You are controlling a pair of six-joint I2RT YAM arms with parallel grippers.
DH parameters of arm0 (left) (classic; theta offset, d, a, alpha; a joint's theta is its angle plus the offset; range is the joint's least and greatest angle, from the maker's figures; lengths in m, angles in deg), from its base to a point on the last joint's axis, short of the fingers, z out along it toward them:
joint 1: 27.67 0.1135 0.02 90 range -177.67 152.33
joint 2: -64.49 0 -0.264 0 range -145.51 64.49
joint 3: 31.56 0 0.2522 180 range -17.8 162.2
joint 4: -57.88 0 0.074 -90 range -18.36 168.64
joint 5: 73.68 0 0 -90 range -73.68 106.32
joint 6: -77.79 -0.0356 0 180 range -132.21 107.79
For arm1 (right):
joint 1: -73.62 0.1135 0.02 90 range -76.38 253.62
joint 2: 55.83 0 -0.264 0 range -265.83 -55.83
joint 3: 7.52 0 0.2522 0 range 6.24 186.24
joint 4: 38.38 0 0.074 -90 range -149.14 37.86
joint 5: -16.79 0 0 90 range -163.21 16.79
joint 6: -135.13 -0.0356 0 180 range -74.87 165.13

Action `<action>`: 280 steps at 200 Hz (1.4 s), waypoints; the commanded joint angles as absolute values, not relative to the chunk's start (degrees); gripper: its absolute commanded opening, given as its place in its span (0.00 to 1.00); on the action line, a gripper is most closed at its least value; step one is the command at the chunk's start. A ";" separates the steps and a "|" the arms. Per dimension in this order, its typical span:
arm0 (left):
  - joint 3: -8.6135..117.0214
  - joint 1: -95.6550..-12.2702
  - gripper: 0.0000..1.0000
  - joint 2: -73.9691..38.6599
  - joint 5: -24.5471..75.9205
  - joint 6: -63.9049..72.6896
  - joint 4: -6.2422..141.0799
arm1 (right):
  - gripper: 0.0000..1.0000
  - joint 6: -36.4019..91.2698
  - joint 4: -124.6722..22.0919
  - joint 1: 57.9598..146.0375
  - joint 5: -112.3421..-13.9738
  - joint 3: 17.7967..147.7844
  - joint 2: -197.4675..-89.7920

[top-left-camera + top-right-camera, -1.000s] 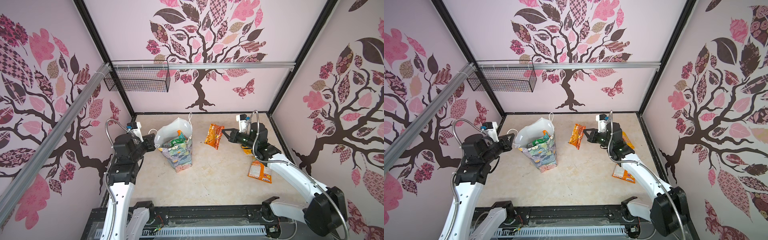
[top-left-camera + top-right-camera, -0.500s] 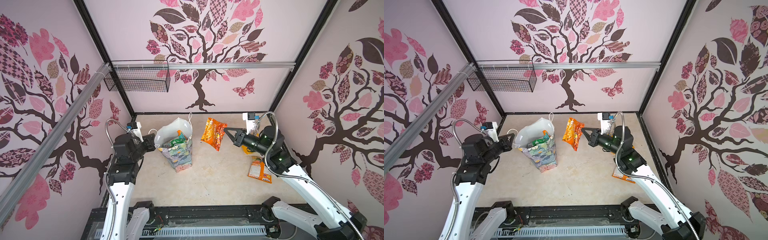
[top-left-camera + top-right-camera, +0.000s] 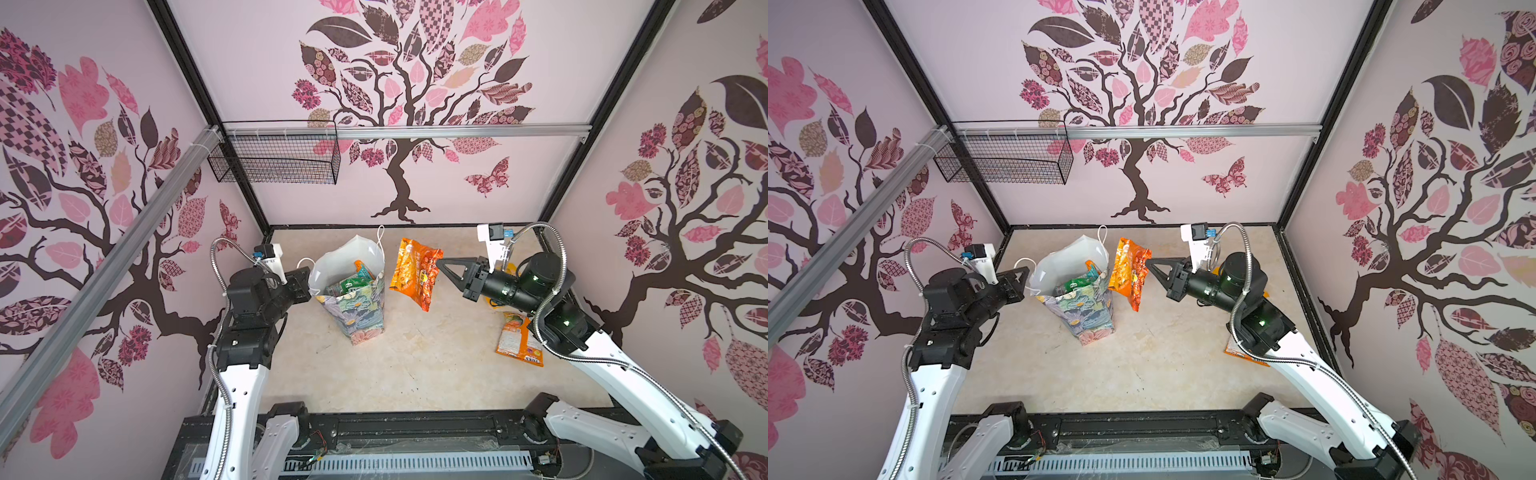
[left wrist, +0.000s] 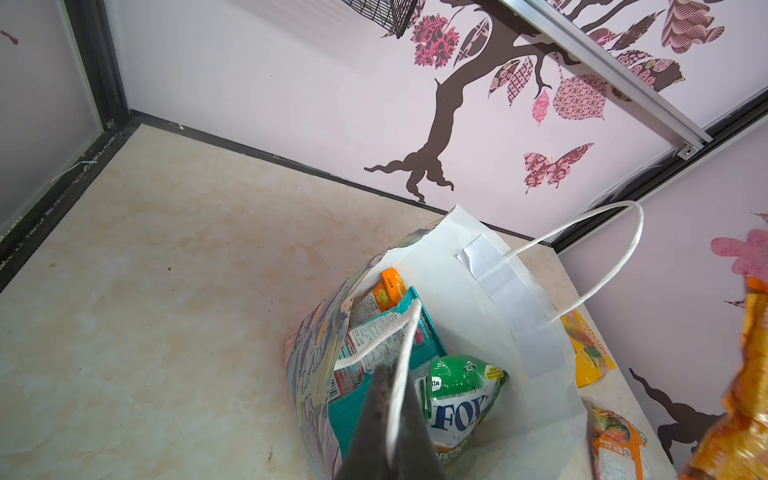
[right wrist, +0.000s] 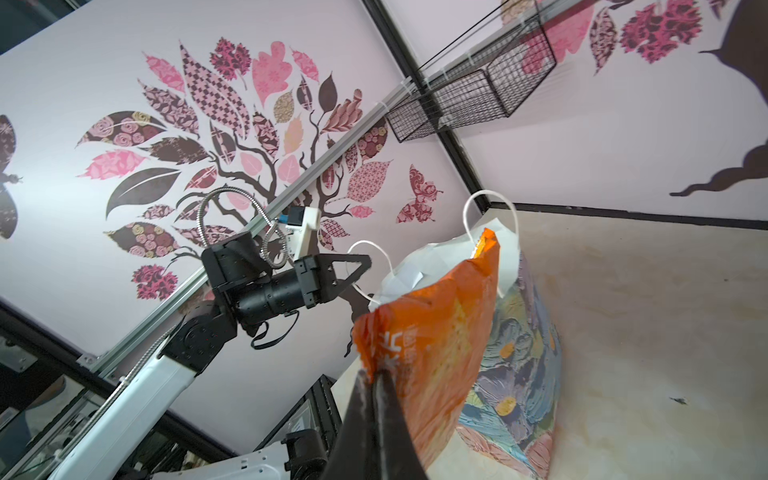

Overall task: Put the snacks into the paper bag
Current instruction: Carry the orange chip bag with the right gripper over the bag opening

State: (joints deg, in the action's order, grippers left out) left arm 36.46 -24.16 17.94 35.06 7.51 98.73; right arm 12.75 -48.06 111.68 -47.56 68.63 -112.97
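High at the left of the back wall, a black wire mesh basket (image 3: 274, 160) hangs from an aluminium rail (image 3: 457, 131). Below it, at the left edge of the marbled beige tabletop (image 3: 415, 374), the left gripper (image 3: 306, 277) has its jaws pressed together on one white cord handle (image 4: 411, 328) of the paper bag (image 3: 361, 322). This is a tall floral-painted bag, white inside, standing upright with its mouth open.

The left wrist view looks down into it. A teal crinkly packet (image 4: 374, 345) stands against one wall, a green packet (image 4: 461, 395) with blue lettering leans beside it, and the corner of a small orange packet (image 4: 390, 289) pokes up behind. Their lower parts are hidden in the bag. Both top views show little more than the green and teal tops.

Just right of the bag's rim, a large orange crinkly packet (image 3: 415, 276) hangs in the air, pinched at one edge by the fully closed right gripper (image 3: 439, 262).

Further right, an orange-and-white packet (image 3: 517, 343) lies flat on the tabletop. In a top view the right arm (image 3: 1258, 324) covers most of that packet. A yellow packet (image 4: 586, 353), plain in the left wrist view, is almost wholly hidden under the right arm from above.
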 commanded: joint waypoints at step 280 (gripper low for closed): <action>35.65 -23.98 0.00 19.30 36.59 8.36 97.30 | 0.00 14.20 -48.87 132.28 -77.39 101.01 -152.28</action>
State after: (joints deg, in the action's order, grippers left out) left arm 36.46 -24.16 18.75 36.54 8.76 98.16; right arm 13.47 -46.82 132.27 -78.47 97.24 -150.02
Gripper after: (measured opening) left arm 0.050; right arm 0.042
